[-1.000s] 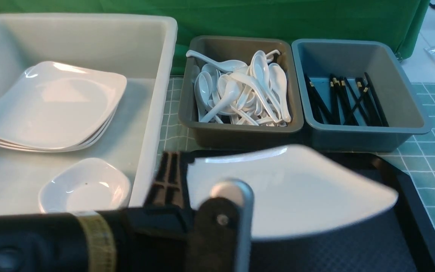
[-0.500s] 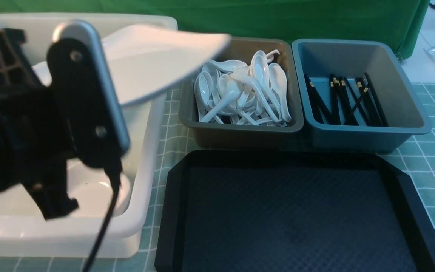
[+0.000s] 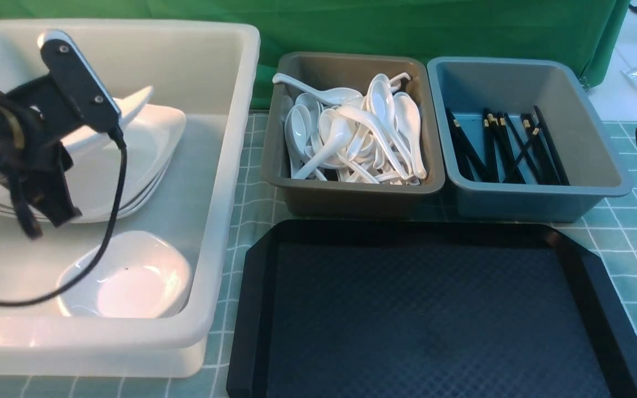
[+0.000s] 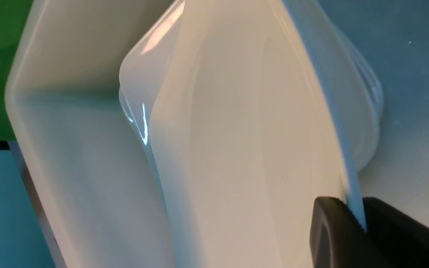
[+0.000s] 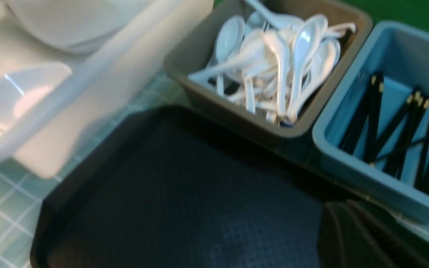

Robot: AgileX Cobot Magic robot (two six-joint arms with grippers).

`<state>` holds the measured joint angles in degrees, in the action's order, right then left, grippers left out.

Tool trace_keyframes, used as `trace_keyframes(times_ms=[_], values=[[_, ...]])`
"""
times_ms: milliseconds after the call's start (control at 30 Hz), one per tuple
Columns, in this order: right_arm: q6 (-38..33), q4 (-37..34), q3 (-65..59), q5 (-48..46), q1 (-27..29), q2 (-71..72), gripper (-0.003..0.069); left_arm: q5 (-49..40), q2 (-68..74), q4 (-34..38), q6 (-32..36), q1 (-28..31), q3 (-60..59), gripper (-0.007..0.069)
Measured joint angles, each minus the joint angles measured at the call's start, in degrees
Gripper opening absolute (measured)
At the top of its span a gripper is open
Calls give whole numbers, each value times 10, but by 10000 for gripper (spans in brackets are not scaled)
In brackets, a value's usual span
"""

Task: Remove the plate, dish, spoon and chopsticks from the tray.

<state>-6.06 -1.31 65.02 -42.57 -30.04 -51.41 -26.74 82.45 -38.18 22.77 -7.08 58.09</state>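
My left gripper is shut on the rim of the large white plate. It holds the plate tilted inside the white tub, just above a stack of like plates. The small dish lies in the same tub, nearer the front. Nothing lies on the black tray. White spoons fill the grey tub, and black chopsticks lie in the blue-grey tub. My right gripper is shut on nothing, over the tray's far right corner.
The three tubs stand in a row behind and left of the tray on a teal checked cloth. A green backdrop closes off the far side. My left arm's cable hangs across the white tub.
My left gripper carried the plate from above the tray, up over the tub's rim, and down toward the stack. My right gripper's jaws closed the last bit.
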Motion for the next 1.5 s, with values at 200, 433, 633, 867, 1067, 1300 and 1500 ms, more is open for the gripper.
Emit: trace_keyframes(times_ms=[200, 433, 633, 867, 1067, 1300, 1500], values=[[-5, 0, 0, -10, 0, 0, 20, 54, 64, -55, 5, 2, 11, 37], [-7, 0, 0, -25, 0, 0, 20, 54, 120, -75, -1, 3, 15, 23], [-7, 0, 0, -37, 0, 0, 20, 76, 154, -82, -73, 8, 15, 38], [-11, -9, 0, -59, 0, 0, 20, 90, 178, -84, -108, 14, 15, 204], [-13, -13, 0, -69, 0, 0, 20, 80, 169, -44, -110, 14, 16, 388], [-15, -14, 0, -75, 0, 0, 20, 7, 76, 108, -114, -22, 16, 592], [-19, -15, 0, -102, 0, 0, 27, 8, -147, 297, -137, -126, -22, 323]])
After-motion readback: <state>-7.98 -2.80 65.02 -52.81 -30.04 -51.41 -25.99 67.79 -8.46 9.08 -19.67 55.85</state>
